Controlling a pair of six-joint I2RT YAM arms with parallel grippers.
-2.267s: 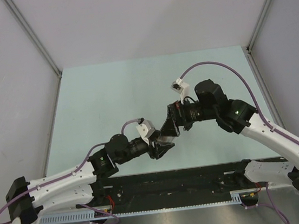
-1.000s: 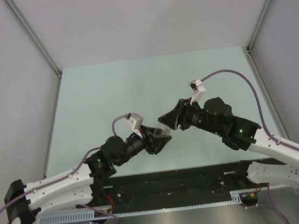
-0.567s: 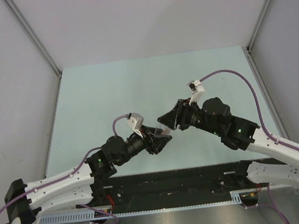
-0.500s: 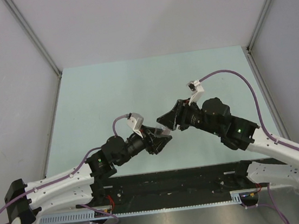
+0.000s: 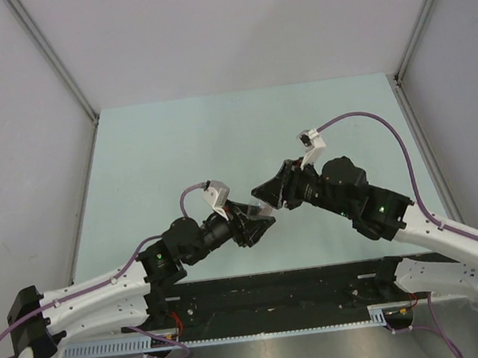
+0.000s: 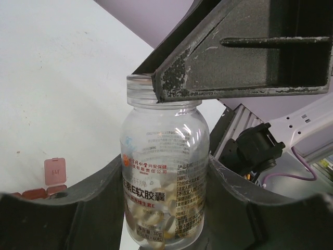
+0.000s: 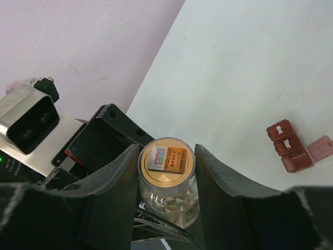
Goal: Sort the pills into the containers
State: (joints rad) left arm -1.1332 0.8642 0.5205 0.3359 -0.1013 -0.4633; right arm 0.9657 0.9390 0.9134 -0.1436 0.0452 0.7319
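My left gripper (image 6: pixel 165 165) is shut on a small clear bottle (image 6: pixel 164 151) and holds it tilted above the table. Pale tan pills (image 6: pixel 156 200) lie in its lower half. My right gripper (image 7: pixel 166 151) comes at the bottle from the right. Its two fingers press the sides of the gold-topped cap (image 7: pixel 166 159), which bears a sticker. In the top view the two grippers, left (image 5: pixel 256 222) and right (image 5: pixel 265 200), meet mid-table. The containers, a dark red pill box (image 7: pixel 286 146), lie on the table with one pinkish lid (image 7: pixel 319 147) flipped open; in the left wrist view the box (image 6: pixel 36 193) lies low at the left.
The pale green table (image 5: pixel 175 152) runs between grey side walls with metal rails (image 5: pixel 54 58). A purple cable (image 5: pixel 371 119) loops over my right arm. The black base rail (image 5: pixel 279 292) runs along the near edge.
The right gripper's jaws have narrowed onto the bottle's cap. Both arms have stayed almost still over the last second; earlier the right wrist turned and the bottle rose slightly.
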